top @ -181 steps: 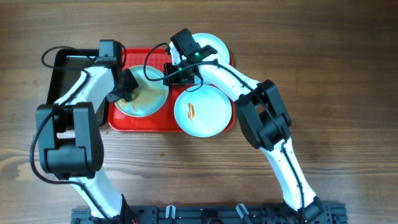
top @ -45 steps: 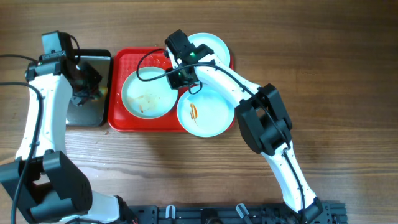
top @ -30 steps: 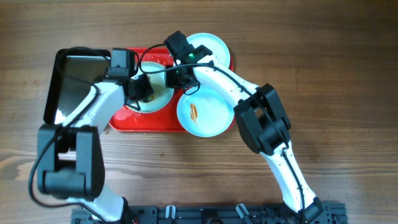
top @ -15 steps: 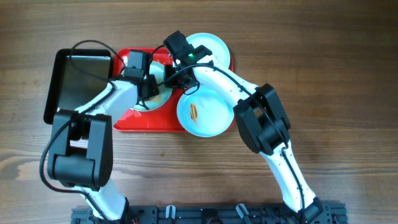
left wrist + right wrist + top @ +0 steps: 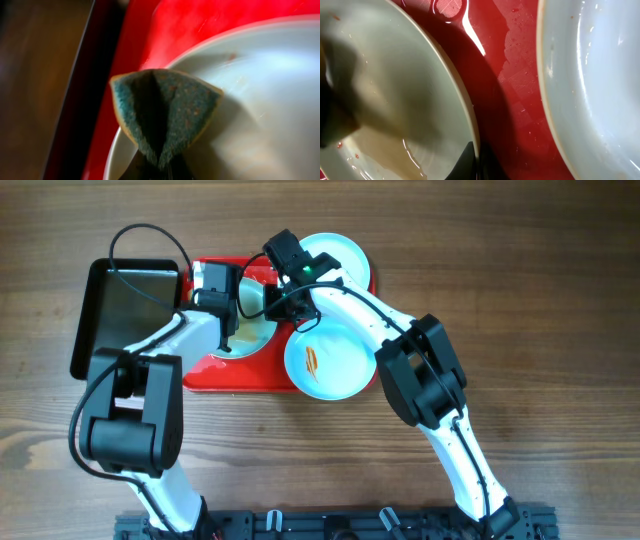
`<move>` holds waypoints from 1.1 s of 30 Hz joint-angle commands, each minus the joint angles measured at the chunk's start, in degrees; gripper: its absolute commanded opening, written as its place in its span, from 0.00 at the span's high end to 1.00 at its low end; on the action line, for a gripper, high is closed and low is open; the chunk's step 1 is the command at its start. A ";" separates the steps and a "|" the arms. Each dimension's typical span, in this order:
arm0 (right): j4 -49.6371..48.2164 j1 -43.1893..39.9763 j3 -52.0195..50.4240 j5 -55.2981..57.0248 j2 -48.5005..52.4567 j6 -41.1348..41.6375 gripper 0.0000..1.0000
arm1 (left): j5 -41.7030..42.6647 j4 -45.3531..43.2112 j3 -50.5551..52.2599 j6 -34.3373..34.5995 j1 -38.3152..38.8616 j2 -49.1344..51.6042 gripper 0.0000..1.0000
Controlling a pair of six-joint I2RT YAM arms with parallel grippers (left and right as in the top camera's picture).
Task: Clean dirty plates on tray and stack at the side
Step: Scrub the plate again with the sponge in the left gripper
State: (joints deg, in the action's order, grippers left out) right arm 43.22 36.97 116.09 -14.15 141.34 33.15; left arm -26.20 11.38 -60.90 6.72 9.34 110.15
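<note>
Upper middle of the overhead view: left gripper point(image 5: 159, 167) clamps a folded sponge point(image 5: 165, 110) against a sauce-smeared plate point(image 5: 260, 100) to scrub it, while the right gripper point(image 5: 474, 162) pinches its rim, steadying it on the tray point(image 5: 230, 375).

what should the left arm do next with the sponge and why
Probably press the sponge down and sweep it across the middle of the plate. The left gripper has it pinched over the plate's edge, brownish smears show further in, and the right gripper seems to pinch the rim, steadying it on the tray.
</note>
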 commanded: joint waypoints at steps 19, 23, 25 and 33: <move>0.33 0.28 -0.33 1.18 3.10 -2.34 0.96 | 31.61 14.80 0.20 9.25 -17.51 3.32 0.96; 0.28 0.28 -0.33 1.18 3.10 -2.34 0.96 | 18.75 8.96 0.20 11.78 -13.07 3.32 0.96; 0.42 0.31 -0.33 1.14 3.10 -2.49 0.96 | 17.88 2.05 0.20 11.76 -9.81 3.32 0.96; 1.05 0.28 -0.33 0.57 3.10 -3.17 0.96 | 22.71 -8.52 -1.40 15.54 -5.16 0.09 0.96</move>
State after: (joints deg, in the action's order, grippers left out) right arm 43.20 37.01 116.20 -14.15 141.43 31.44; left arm -4.51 0.78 -61.43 17.89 5.08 111.98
